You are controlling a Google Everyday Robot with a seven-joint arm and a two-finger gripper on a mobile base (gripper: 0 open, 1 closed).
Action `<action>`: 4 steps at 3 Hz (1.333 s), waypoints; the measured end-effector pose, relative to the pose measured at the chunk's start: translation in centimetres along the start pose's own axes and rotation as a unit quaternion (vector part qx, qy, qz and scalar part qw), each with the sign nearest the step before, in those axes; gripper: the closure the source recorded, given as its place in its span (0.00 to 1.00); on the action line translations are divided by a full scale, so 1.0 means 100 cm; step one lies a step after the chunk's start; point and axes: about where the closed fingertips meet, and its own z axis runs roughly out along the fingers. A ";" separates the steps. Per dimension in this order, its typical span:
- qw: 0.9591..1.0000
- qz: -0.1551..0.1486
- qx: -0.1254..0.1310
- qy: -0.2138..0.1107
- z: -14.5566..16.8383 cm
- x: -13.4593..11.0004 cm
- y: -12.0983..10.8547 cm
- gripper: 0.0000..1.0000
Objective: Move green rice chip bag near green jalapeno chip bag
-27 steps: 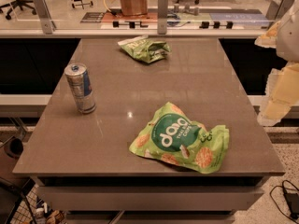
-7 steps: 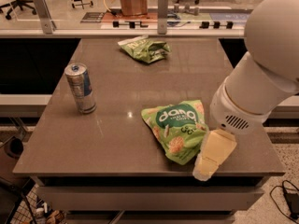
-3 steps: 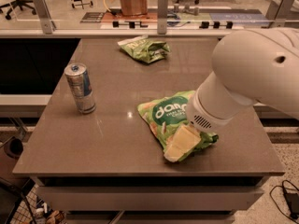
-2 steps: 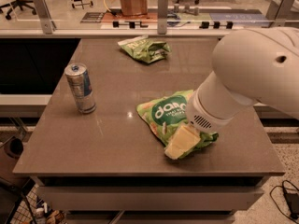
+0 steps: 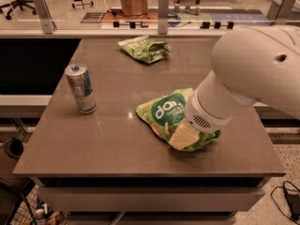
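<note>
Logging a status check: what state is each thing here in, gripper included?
green rice chip bag, lying crumpled mid-table, gripper on it
green jalapeno chip bag, lying near the far edge, untouched
can, upright, apart from both bags
gripper, pressed onto the bag's near end

The single arm (image 5: 253, 64) is extending in from 3 o'clock, its big white rounded shell filling the right side of the view. It is sloping down toward 7 o'clock and narrowing into a round wrist (image 5: 206, 114), which is carrying a small dark vent grille on its lower face. Below the wrist, the claw (image 5: 183, 138) is showing as one pale cream, wedge-shaped piece pointing toward 7 o'clock. The claw is sitting low over the tabletop (image 5: 117, 139), a little toward 4 o'clock from the tabletop's middle. The wrist is covering most of the claw. A small dark hole is showing on the shell toward 2 o'clock from the wrist.
</note>
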 end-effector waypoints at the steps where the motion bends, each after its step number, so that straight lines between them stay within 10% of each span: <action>1: 1.000 0.000 0.000 0.000 -0.001 0.000 0.000 1.00; 4: 1.000 0.000 0.017 -0.003 0.005 -0.021 -0.053 1.00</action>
